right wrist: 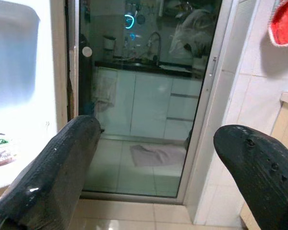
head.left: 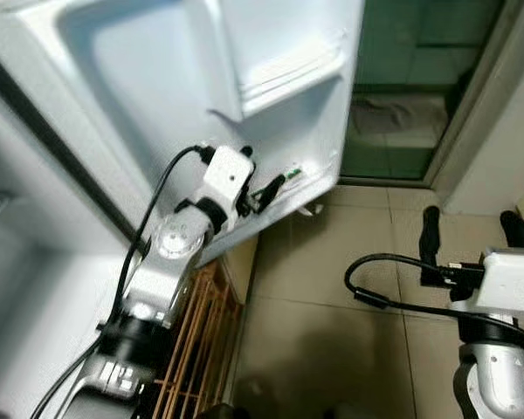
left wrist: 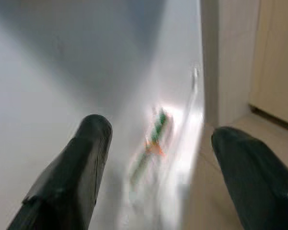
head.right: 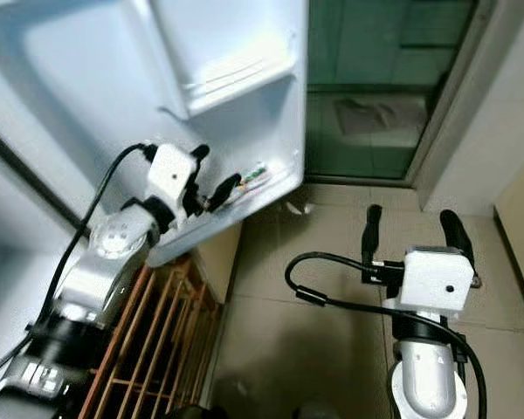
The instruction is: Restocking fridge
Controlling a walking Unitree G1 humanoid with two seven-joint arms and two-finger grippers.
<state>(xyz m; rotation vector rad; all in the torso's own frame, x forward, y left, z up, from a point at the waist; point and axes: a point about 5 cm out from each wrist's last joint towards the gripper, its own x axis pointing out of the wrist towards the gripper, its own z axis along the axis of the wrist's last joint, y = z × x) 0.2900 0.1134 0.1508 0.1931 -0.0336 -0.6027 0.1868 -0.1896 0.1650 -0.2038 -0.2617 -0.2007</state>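
The white fridge door (head.left: 148, 78) stands open, with a moulded door shelf (head.left: 279, 65) high on its inner side. My left gripper (head.left: 264, 173) is raised close to the door's lower inner edge, fingers open with nothing between them. Just past its tips a small green and orange packet lies in the door's bottom shelf. My right gripper (head.right: 410, 223) is held out over the tiled floor (head.left: 323, 288), open and empty, pointing at a glass sliding door (right wrist: 149, 96).
The fridge body (head.left: 17, 262) rises at the left. A wooden slatted rack (head.left: 201, 340) stands beside it under the door. Beyond the glass lie a cloth (head.left: 393, 113) and kitchen cabinets. A red cloth (right wrist: 285, 21) hangs on the right wall.
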